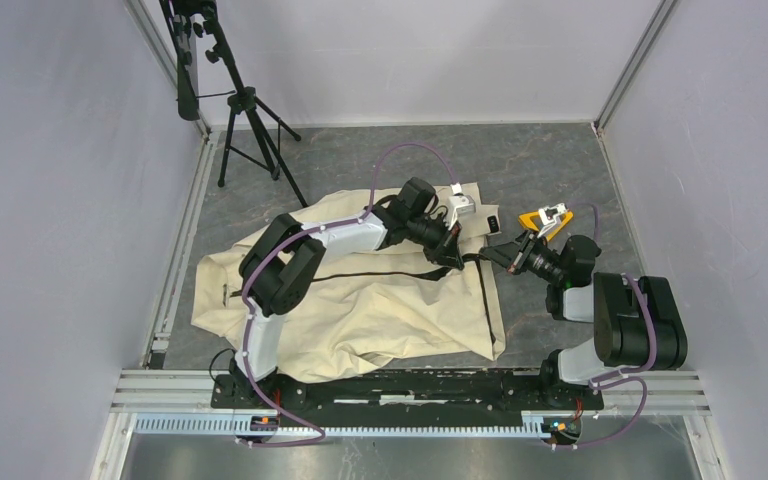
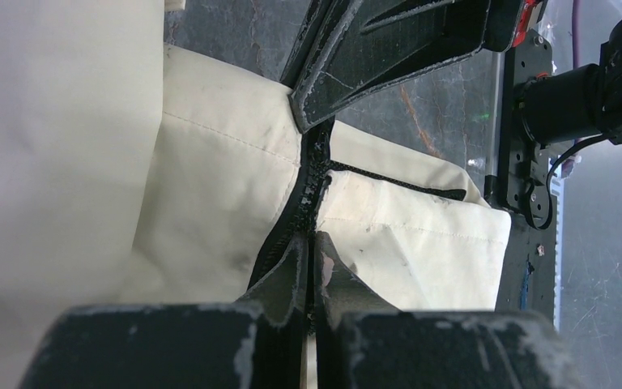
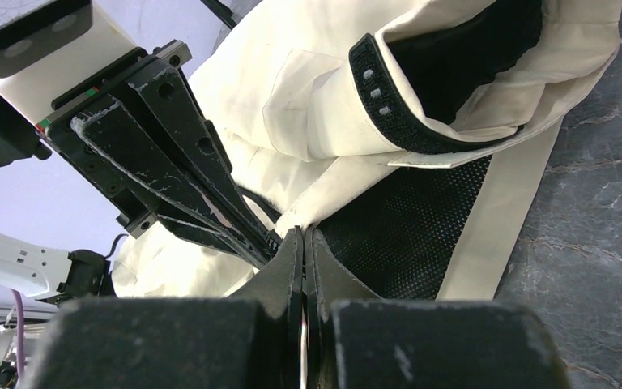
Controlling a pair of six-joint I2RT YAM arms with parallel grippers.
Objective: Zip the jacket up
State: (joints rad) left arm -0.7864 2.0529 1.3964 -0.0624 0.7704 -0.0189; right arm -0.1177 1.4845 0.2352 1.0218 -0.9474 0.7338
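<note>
The cream jacket [image 1: 360, 310] lies wrinkled on the grey floor, its dark zipper line [image 1: 380, 273] running across the front. Both grippers meet at the zipper's right end. My left gripper [image 1: 457, 252] is shut on the black zipper tape [image 2: 312, 174], fingertips pinched together [image 2: 312, 243]. My right gripper [image 1: 490, 257] faces it from the other side and is shut on the zipper edge [image 3: 302, 233]; its tips touch the zipper just beyond mine [image 2: 312, 130]. The left gripper's fingers [image 3: 210, 203] cross the right wrist view. Black mesh lining [image 3: 405, 227] and a black cuff tab [image 3: 381, 89] show there.
A black tripod [image 1: 245, 110] stands at the back left beside the jacket's far edge. Bare grey stone floor [image 1: 540, 160] lies behind and to the right. An aluminium rail [image 1: 410, 400] holds the arm bases at the near edge. Pale walls enclose the cell.
</note>
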